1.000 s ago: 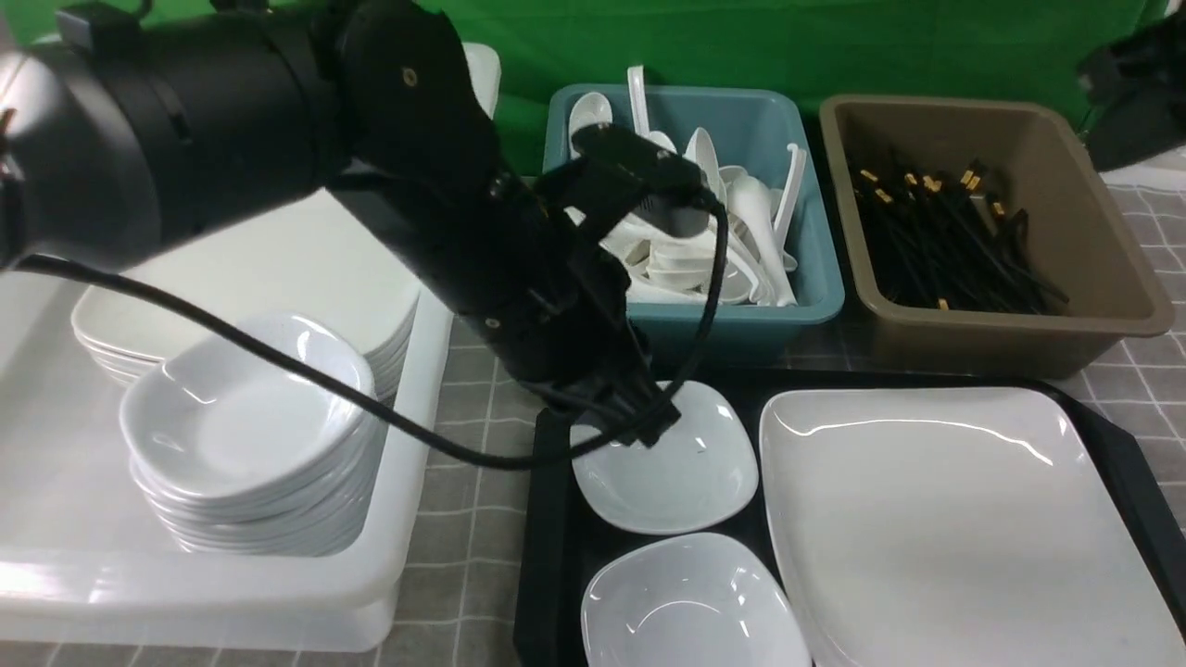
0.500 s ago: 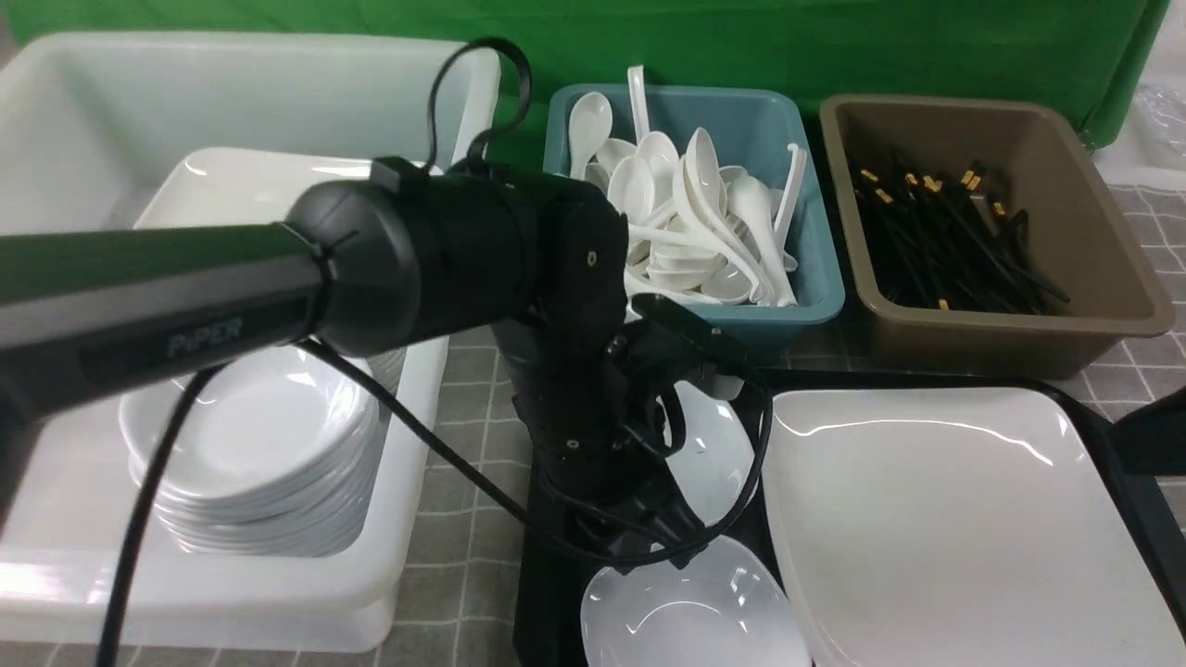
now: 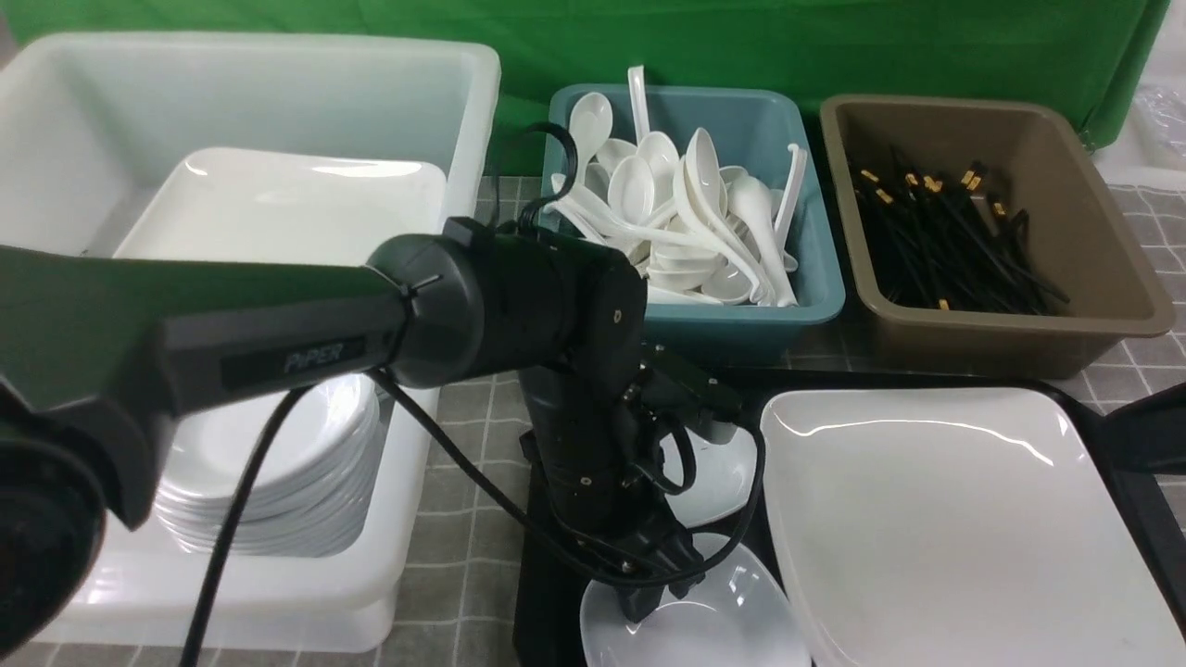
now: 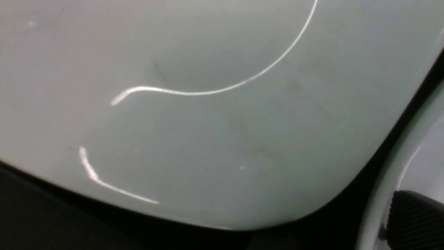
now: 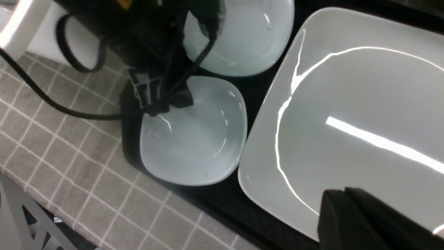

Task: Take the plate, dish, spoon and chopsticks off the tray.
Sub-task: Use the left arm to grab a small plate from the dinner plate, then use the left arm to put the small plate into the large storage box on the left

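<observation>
The black tray holds the large white plate and two small white dishes. My left gripper is low at the near dish, open, its fingers straddling that dish's back rim. One ribbed finger pad shows inside the rim. The far dish lies partly behind my left arm and fills the left wrist view. My right gripper is shut and empty above the plate's near corner. No spoon or chopsticks show on the tray.
A white tub at the left holds a stack of dishes and a stack of plates. Behind the tray stand a teal bin of white spoons and a brown bin of black chopsticks. Grey checked cloth covers the table.
My left arm came almost straight down to the near dish and its gripper opened. My right gripper moved down the front view's right edge.
</observation>
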You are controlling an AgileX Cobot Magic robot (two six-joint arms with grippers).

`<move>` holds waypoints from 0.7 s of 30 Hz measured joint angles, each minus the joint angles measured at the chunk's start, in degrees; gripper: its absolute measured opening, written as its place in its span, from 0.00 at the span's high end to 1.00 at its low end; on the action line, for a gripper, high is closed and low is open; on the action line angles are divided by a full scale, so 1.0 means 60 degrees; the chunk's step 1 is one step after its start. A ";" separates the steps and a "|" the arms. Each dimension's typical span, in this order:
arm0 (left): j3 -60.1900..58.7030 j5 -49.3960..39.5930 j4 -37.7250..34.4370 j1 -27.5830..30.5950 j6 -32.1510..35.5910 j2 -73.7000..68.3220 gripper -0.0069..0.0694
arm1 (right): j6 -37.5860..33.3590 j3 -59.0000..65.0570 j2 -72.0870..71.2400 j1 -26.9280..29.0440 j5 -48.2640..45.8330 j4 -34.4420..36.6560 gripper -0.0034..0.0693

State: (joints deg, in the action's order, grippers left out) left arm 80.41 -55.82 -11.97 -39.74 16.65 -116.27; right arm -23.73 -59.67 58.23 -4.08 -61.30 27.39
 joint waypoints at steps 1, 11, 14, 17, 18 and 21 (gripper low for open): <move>0.0008 0.0000 0.0000 0.0000 0.0001 0.0000 0.36 | -0.0021 0.0000 0.0000 0.0000 0.0000 0.0012 0.92; 0.0080 -0.0644 -0.0510 0.0018 -0.0526 0.0022 0.72 | -0.0217 0.0007 0.0000 0.0000 0.0010 0.0072 0.92; 0.0078 -0.0845 -0.0510 0.0018 -0.0843 0.0233 0.75 | -0.0217 0.0010 0.0000 0.0000 0.0010 0.0083 0.92; 0.0078 -0.0965 -0.0560 0.0008 -0.0971 0.0545 0.80 | -0.0220 0.0010 0.0000 0.0000 0.0010 0.0083 0.91; 0.0068 -0.1008 -0.0610 0.0008 -0.1001 0.0951 0.85 | -0.0228 0.0010 0.0000 0.0000 0.0010 0.0083 0.91; 0.0058 -0.1059 -0.0652 0.0008 -0.1030 0.1624 0.87 | -0.0310 0.0010 0.0000 0.0000 0.0010 0.0115 0.91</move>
State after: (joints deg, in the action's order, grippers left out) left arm 80.76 -62.18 -15.89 -39.70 10.47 -106.53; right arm -25.59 -59.61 58.23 -4.08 -61.24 28.08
